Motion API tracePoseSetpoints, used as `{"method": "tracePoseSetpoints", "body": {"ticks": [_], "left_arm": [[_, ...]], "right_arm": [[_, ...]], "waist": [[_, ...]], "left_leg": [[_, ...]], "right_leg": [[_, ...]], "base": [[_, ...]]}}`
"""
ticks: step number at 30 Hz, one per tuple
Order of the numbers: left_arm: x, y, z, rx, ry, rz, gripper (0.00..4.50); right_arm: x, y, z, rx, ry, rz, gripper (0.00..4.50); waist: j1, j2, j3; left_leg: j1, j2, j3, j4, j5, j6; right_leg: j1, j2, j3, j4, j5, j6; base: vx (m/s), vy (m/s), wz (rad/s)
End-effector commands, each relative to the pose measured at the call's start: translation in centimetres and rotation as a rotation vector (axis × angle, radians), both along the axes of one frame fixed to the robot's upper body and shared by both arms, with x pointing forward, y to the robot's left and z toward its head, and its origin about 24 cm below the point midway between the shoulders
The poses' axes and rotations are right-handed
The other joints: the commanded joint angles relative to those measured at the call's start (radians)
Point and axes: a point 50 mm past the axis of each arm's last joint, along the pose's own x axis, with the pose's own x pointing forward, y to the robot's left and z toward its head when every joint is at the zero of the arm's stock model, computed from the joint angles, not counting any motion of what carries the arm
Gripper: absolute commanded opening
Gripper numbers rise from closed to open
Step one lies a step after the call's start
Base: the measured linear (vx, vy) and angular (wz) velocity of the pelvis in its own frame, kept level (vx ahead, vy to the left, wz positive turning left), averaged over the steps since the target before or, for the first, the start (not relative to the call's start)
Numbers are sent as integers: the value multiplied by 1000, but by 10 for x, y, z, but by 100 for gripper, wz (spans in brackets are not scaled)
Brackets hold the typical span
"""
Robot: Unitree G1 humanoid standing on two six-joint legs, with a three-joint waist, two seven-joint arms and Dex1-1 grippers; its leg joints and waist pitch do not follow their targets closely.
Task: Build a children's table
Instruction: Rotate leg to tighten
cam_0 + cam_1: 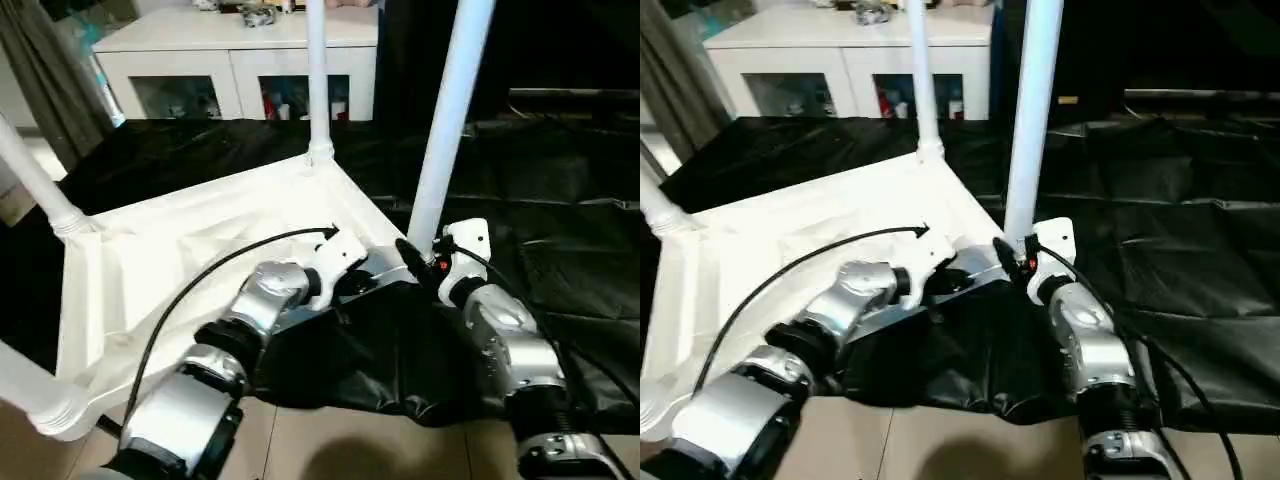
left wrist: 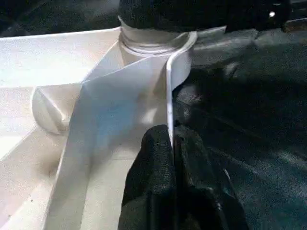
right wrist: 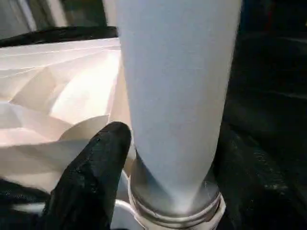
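Lying upside down on the black sheet (image 1: 560, 230), the table top (image 1: 200, 250) showed its ribbed underside, with three legs standing in the corner sockets and the fourth leg (image 1: 445, 130) upright in the near right socket (image 3: 175, 211). The step in hand seemed to be the seating of this last leg. The left gripper (image 2: 170, 158) was closed on the thin rim of the top, steadying it. The right gripper (image 3: 144, 158) stood around the base of the fourth leg; whether it clamped the leg I could not tell. The next move probably called for a firm push straight down, keeping the leg vertical.
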Motion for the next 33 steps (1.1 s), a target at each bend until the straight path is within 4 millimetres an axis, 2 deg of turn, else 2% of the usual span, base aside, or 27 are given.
{"method": "tracePoseSetpoints", "body": {"ticks": [1, 3, 4, 5, 6, 7, 9, 10, 12, 14, 17, 20, 23, 26, 31, 33], "left_arm": [[-5, -7, 8, -26, -29, -125, 0], [-6, -4, 7, -20, -21, -146, 0], [-8, 3, 6, -9, -9, -183, 0], [-11, 10, 4, -3, 18, -235, 0], [-11, 12, 4, -3, 25, -248, 0], [-13, 15, 4, -2, 36, -269, 0], [-15, 21, 3, 5, 51, -302, 0], [-20, 35, 1, 21, 88, -363, 0], [-22, 45, 1, 37, 110, -396, 0], [-22, 49, 2, 43, 114, -402, 0], [-23, 56, 4, 46, 131, -420, 0], [-22, 59, 5, 47, 137, -426, 0], [-21, 60, 8, 28, 130, -409, 0], [-20, 58, 9, 10, 121, -387, 0], [-13, 51, 8, 6, 89, -301, 0], [-4, 43, 8, 9, 47, -175, 0]], "right_arm": [[-12, 18, -18, -9, 109, 203, 315], [-13, 14, -16, -15, 105, 234, 315], [-14, 7, -12, -27, 101, 289, 315], [-15, -1, -8, -54, 101, 346, 315], [-15, -3, -7, -60, 101, 358, 315], [-16, -6, -5, -71, 102, 378, 315], [-17, -12, -3, -99, 99, 420, 315], [-20, -21, 3, -121, 101, 511, 315], [-21, -27, 8, -133, 103, 570, 315], [-22, -28, 10, -138, 103, 593, 315], [-24, -31, 13, -137, 114, 649, 315], [-25, -31, 14, -131, 121, 674, 289], [-26, -29, 12, -109, 127, 691, 268], [-28, -27, 8, -100, 134, 685, 266], [-31, -21, -3, -78, 154, 611, 265], [-27, -17, -18, -103, 175, 446, 265]], "waist": [[4, -24, -52], [7, -25, -54], [10, -21, -57], [14, -26, -60], [15, -24, -60], [20, -21, -62], [27, -24, -67], [32, -26, -67], [36, -25, -66], [38, -21, -67], [41, -29, -63], [46, -28, -62], [50, -31, -63], [53, -32, -63], [51, -31, -59], [47, -31, -54]], "left_leg": [[13, 37, -30, -84, -323, 49], [9, 38, -26, -80, -284, 72], [14, 40, -22, -75, -264, 78], [8, 39, -22, -72, -232, 93], [5, 40, -21, -70, -211, 102], [8, 43, -19, -67, -190, 112], [9, 45, -18, -62, -148, 124], [8, 42, -17, -59, -141, 135], [9, 46, -16, -59, -151, 145], [13, 50, -17, -60, -149, 141], [14, 49, -15, -62, -172, 129], [16, 50, -15, -63, -186, 113], [13, 48, -14, -60, -167, 111], [11, 46, -14, -58, -154, 116], [13, 46, -15, -62, -191, 96], [17, 45, -16, -67, -228, 70]], "right_leg": [[31, -61, 30, -84, -303, -191], [34, -60, 30, -80, -265, -205], [29, -59, 30, -78, -234, -220], [39, -58, 27, -71, -190, -232], [38, -57, 27, -66, -166, -239], [35, -57, 27, -63, -127, -252], [36, -57, 27, -54, -60, -269], [35, -55, 25, -50, -41, -276], [35, -55, 27, -47, -35, -284], [30, -52, 27, -43, -21, -293], [32, -54, 28, -46, -50, -296], [31, -56, 31, -48, -87, -290], [32, -56, 32, -45, -72, -287], [32, -55, 31, -45, -74, -283], [28, -54, 31, -53, -143, -267], [24, -55, 32, -62, -216, -249]], "base": [[0, 0, 0], [0, 0, 0], [0, 0, 0], [0, 0, 0], [0, 0, 0], [0, 0, 0], [0, 0, 0], [0, 0, 0], [0, 0, 0], [0, 0, 0], [0, 0, 0], [0, 0, 0], [0, 0, 0], [0, 0, 0], [0, 0, 0], [0, 0, 0]]}}
